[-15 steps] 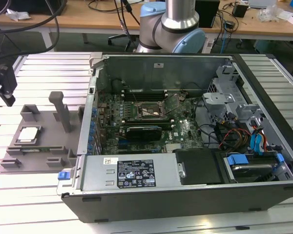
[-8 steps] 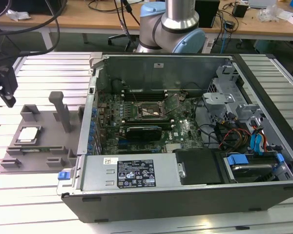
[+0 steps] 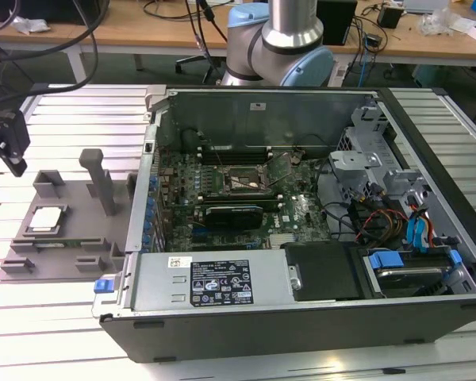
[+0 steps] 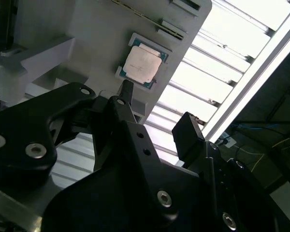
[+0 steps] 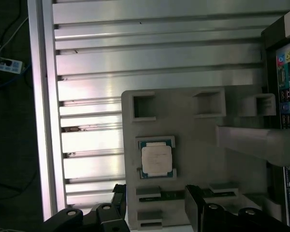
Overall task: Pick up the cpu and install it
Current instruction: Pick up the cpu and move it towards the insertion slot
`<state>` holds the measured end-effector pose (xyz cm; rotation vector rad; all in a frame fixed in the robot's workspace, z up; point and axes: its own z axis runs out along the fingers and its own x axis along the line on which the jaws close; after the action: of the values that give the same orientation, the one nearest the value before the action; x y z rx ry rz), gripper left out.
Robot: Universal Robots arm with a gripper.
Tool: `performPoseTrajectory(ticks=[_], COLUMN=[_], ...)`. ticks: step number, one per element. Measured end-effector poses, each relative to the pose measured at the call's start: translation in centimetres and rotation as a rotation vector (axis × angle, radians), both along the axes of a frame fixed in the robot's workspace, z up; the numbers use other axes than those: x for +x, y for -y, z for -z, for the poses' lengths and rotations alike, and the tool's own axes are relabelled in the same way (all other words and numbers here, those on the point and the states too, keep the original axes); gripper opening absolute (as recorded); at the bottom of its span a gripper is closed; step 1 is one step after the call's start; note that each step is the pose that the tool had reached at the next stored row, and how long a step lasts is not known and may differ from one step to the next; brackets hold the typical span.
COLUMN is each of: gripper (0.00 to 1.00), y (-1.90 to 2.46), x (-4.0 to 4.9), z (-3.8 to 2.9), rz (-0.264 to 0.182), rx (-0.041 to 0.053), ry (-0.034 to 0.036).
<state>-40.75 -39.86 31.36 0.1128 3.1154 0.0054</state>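
The cpu (image 3: 46, 218), a small silvery square chip with a blue-green rim, lies flat in a recess of the grey plastic tray (image 3: 75, 242) at the exterior view's left. In both wrist views the cpu (image 4: 143, 65) (image 5: 156, 159) sits untouched in that recess. My gripper (image 3: 12, 157) hangs above the table, to the left of the tray and higher than it. Its black fingers (image 4: 127, 92) stand apart, so the gripper (image 4: 157, 113) (image 5: 156, 194) is open with nothing between them. The cpu lies beyond the fingertips, roughly in line with the gap.
An open computer case (image 3: 301, 317) fills the exterior view's middle and right, its motherboard socket (image 3: 238, 182) exposed. The tray (image 5: 198, 140) carries an upright grey post (image 3: 101, 178) and several small pockets. The slatted metal table (image 5: 159, 53) ends at a rail (image 5: 41, 106).
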Motion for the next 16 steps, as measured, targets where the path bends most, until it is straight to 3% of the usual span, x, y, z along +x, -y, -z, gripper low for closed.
performPoseTrajectory(ticks=[16], gripper=[0.6], y=[0.0], x=[0.0], z=[0.99], rz=[0.0], rx=[0.0], ry=[0.0001])
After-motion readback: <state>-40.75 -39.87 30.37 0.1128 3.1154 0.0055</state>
